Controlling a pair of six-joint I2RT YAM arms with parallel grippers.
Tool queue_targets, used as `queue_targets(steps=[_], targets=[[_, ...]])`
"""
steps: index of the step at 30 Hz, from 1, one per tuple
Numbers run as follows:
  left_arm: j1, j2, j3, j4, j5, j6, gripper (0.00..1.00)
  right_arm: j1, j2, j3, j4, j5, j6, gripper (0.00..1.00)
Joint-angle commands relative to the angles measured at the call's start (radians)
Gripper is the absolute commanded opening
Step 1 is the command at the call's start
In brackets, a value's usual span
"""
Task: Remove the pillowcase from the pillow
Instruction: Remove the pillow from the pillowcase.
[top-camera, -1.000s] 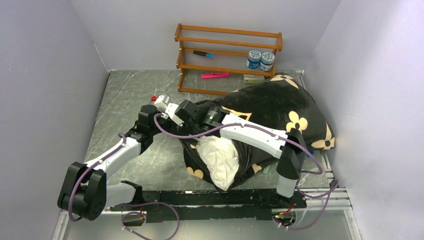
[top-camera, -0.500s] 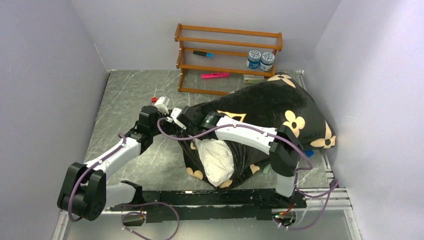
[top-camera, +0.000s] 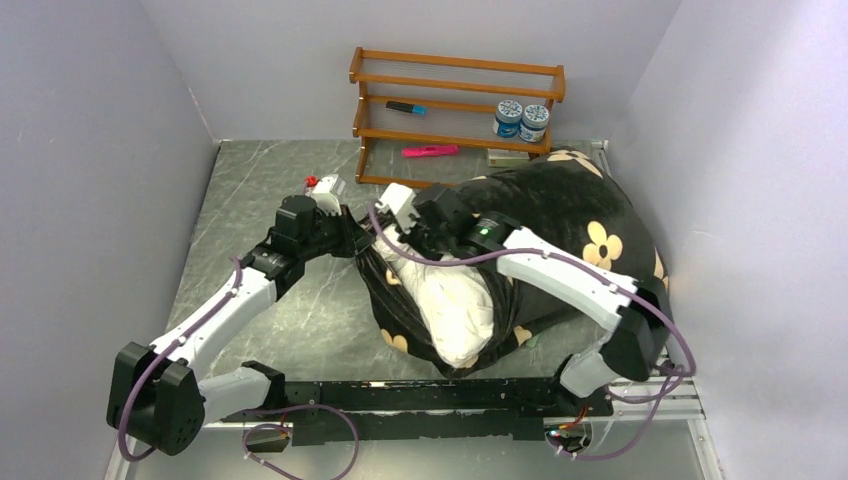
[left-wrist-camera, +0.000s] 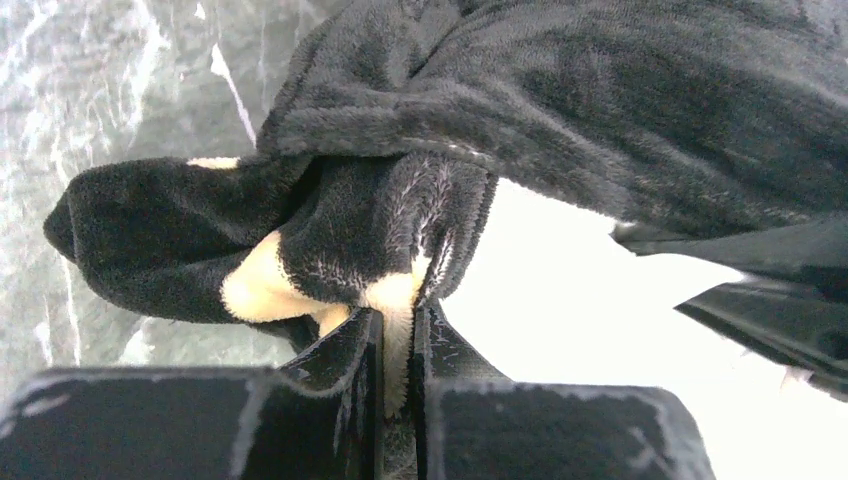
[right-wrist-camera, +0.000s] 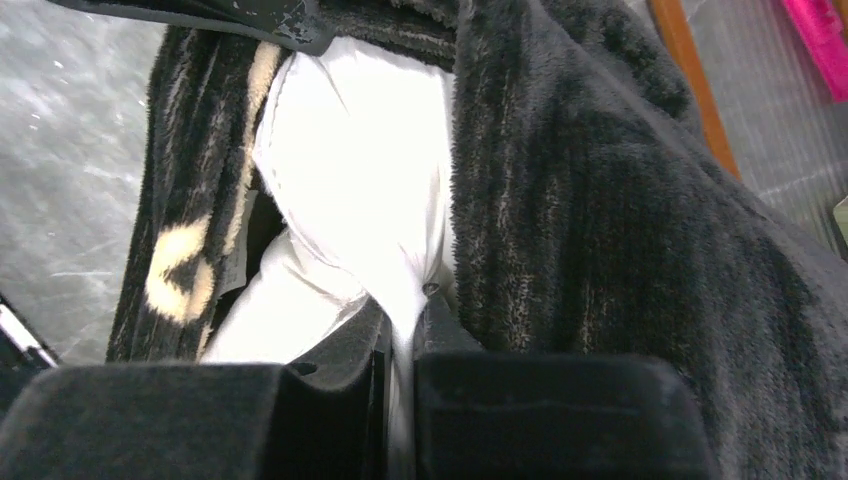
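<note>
Fabric pinched in both tools, we see: left gripper (left-wrist-camera: 398, 325) clamps pillowcase (left-wrist-camera: 330, 220) edge, right gripper (right-wrist-camera: 400, 338) clamps white cloth of pillow (right-wrist-camera: 360, 170). Pillow pokes from pillowcase mouth, on table (top-camera: 250, 200) right half.

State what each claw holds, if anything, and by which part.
Left claw: the pillowcase, by a bunched fold at its open edge. Right claw: the pillow, by a pinch of white fabric at its exposed end.
</note>
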Motion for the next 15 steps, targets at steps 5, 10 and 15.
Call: queue_targets(steps=[5, 10, 15], targets=[[0.032, -0.003, 0.097, -0.142, -0.19, 0.109, 0.05, -0.194, -0.263, -0.062, -0.052, -0.012, -0.02, 0.0], [0.036, 0.015, 0.119, -0.142, -0.208, 0.106, 0.05, -0.261, -0.322, -0.077, -0.014, -0.064, 0.001, 0.0], [0.052, 0.042, 0.149, -0.191, -0.262, 0.087, 0.1, -0.304, -0.353, -0.084, -0.007, -0.116, -0.006, 0.0]])
